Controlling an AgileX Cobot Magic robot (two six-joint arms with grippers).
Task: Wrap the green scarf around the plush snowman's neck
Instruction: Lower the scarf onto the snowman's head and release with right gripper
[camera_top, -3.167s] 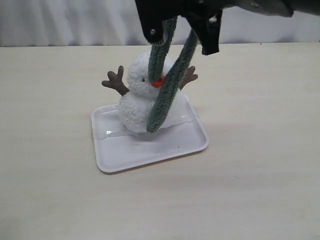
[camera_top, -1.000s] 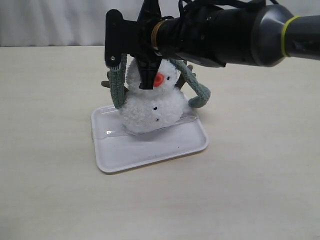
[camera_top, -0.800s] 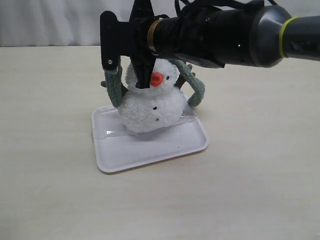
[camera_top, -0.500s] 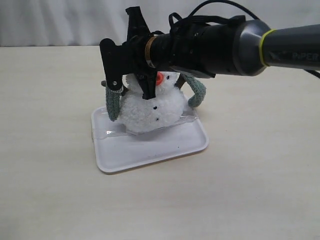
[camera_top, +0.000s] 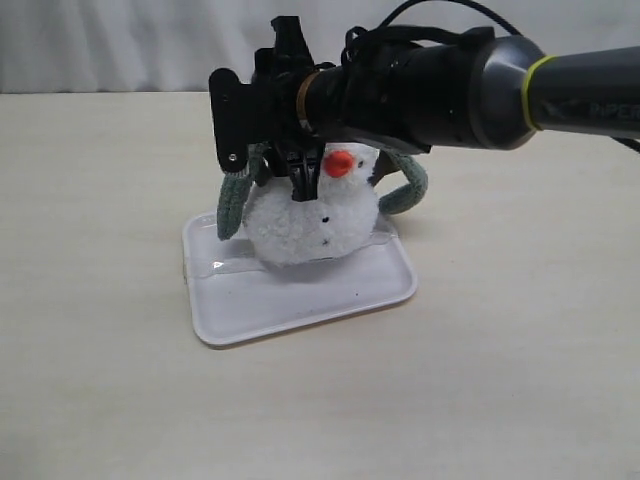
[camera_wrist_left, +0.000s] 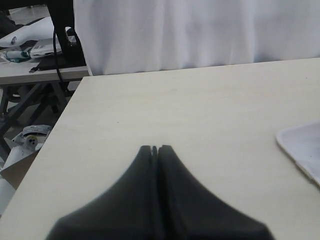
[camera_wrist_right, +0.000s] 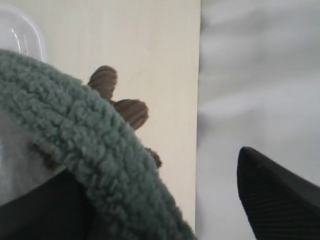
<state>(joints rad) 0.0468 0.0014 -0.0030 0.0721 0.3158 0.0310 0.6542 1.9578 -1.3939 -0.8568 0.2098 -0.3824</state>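
The right gripper (camera_top: 268, 172), jaws wide and clamping nothing, blocks the plush snowman's (camera_top: 312, 222) head on the white tray (camera_top: 300, 300), the green scarf (camera_top: 232, 205) hanging down both its sides; the left gripper (camera_wrist_left: 154, 149) sits closed, empty, above the bench (camera_wrist_left: 200, 110).

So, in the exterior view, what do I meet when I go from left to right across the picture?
Hanging end of the dull green fuzzy knit scarf → fluffy white plush snowman → the scarf's other rounded end → yellow-green ring on the thick black robot arm.
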